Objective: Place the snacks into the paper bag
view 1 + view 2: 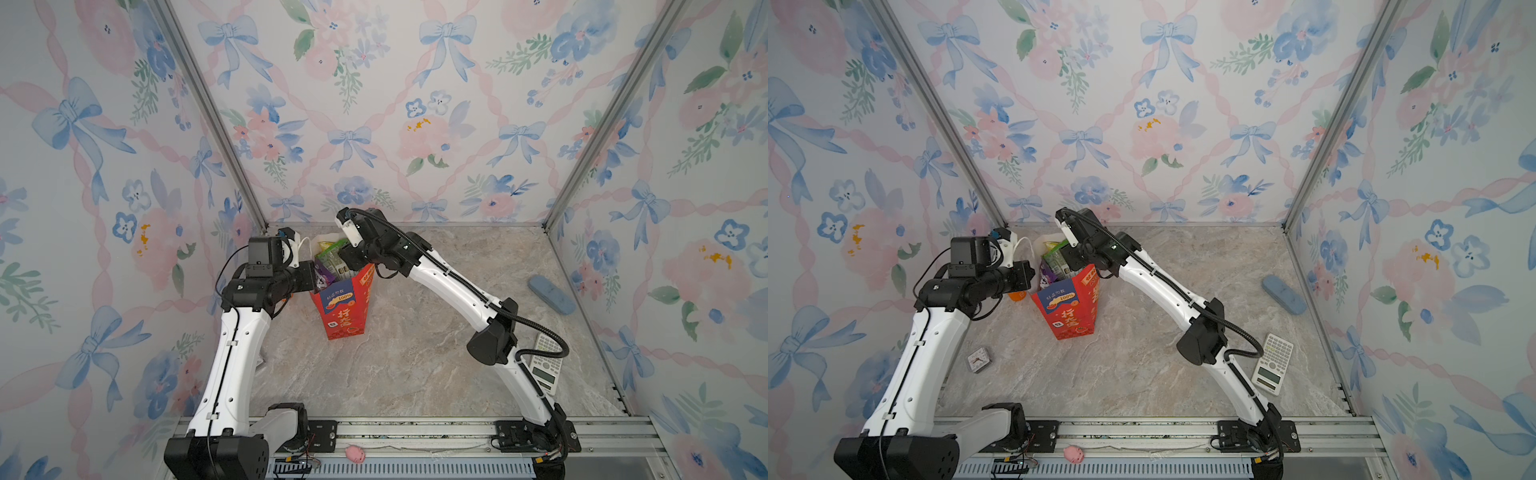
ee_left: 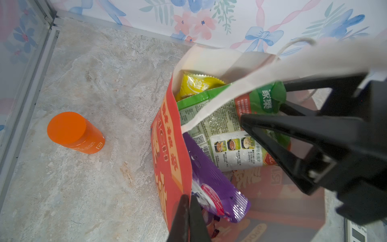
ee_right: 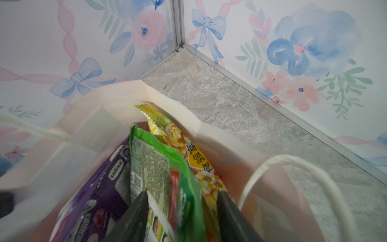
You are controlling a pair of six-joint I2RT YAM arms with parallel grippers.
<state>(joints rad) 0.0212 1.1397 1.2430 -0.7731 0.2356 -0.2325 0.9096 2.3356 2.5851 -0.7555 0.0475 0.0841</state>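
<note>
The red paper bag point(image 1: 345, 309) stands upright at the back left of the table, seen in both top views. My left gripper point(image 2: 188, 201) is shut on the red rim of the paper bag point(image 2: 167, 146). Inside it stand several snacks: a green packet point(image 2: 222, 123), a yellow one point(image 2: 196, 83) and a purple one point(image 2: 211, 182). My right gripper point(image 3: 182, 191) is down in the bag's mouth, open. The green packet point(image 3: 159, 163) stands loose between its fingers, with a gap on each side. A yellow-orange packet point(image 3: 188, 150) and a purple packet point(image 3: 100, 188) flank it.
An orange bottle point(image 2: 73, 134) stands left of the bag, near the left wall. A white calculator point(image 1: 1273, 363) and a blue case point(image 1: 1283, 294) lie on the right. A small clock point(image 1: 979, 359) sits by the left arm. The bag's rope handle point(image 3: 293, 167) arches beside my right gripper.
</note>
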